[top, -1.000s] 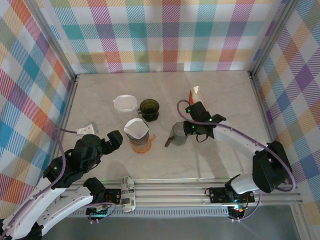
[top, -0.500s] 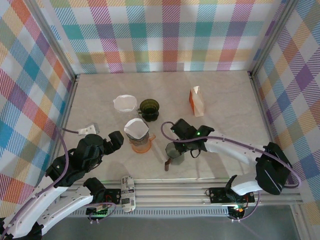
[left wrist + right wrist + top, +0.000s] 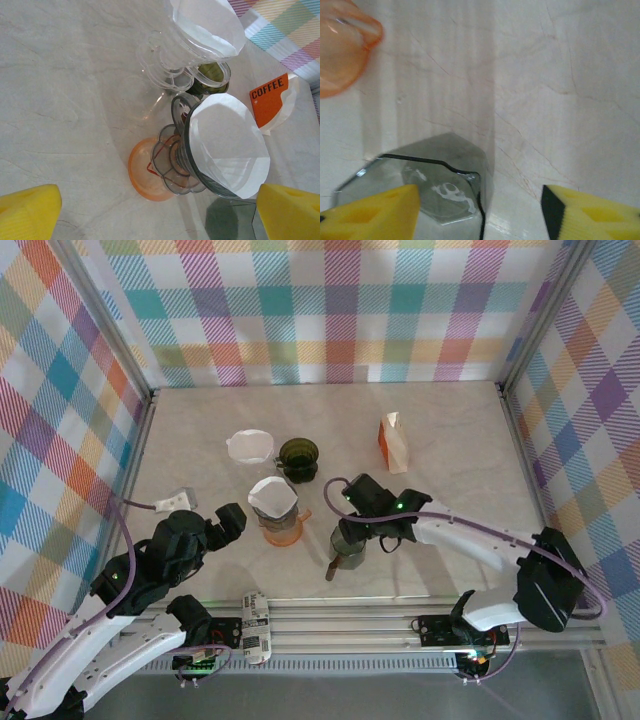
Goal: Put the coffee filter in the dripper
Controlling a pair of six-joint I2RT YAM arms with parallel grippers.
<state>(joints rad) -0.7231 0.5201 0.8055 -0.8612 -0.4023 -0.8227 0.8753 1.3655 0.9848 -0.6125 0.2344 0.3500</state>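
Observation:
A white coffee filter (image 3: 272, 494) (image 3: 227, 145) sits in a grey dripper (image 3: 196, 172) that stands on an orange glass server (image 3: 283, 531) (image 3: 142, 175). My left gripper (image 3: 230, 518) (image 3: 159, 212) is open just left of it, and nothing is between its yellow fingertips (image 3: 27, 210). My right gripper (image 3: 352, 528) (image 3: 480, 212) is open over a grey glass vessel (image 3: 347, 546) (image 3: 442, 192) standing on the table. The vessel's wall stands between the right fingertips (image 3: 375, 212), touched by neither.
Behind are a clear dripper with a white filter (image 3: 250, 447) (image 3: 202, 25) and a dark green dripper (image 3: 298, 455) (image 3: 214, 75). An orange coffee bag (image 3: 393, 440) (image 3: 270, 97) stands back right. The grey vessel's handle (image 3: 332, 567) points toward the front edge.
The right arm brought the grey vessel forward and left, set it on the table and opened its jaws. The left arm has not moved.

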